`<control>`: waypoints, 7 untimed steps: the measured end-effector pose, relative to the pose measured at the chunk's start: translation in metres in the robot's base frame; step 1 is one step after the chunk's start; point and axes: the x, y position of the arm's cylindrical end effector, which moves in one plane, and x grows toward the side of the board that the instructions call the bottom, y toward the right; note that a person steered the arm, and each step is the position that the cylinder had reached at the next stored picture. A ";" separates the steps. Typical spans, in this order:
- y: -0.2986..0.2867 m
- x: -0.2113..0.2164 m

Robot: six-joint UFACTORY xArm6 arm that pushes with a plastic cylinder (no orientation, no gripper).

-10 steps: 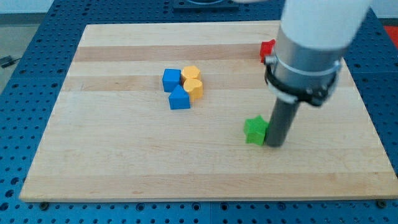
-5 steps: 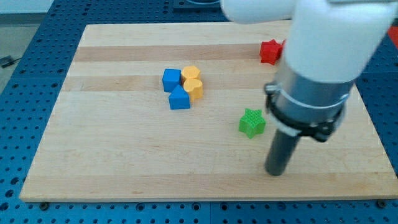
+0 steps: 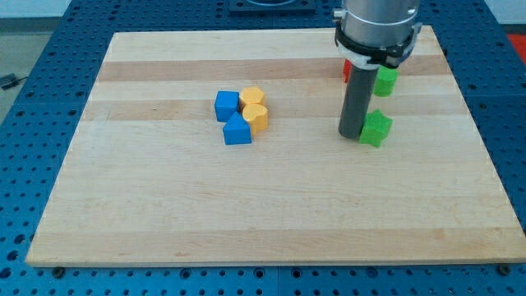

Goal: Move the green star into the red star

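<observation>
At nine o'clock of the green star (image 3: pixel 376 129), touching it, my tip (image 3: pixel 351 135) (a bare rod, no pincer) leaves the push unfinished: the red star (image 3: pixel 347 71), mostly hidden, sits apart toward twelve.

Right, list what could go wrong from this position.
My tip sits at the view's left of the green star, so pushing on likely sends it rightward, not up toward the red star, which is mostly hidden behind the rod. A second green block beside the red star could get knocked too.
</observation>
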 end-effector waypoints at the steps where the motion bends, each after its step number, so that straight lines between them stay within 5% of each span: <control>1: 0.002 0.023; 3: 0.031 0.052; 7: 0.037 -0.047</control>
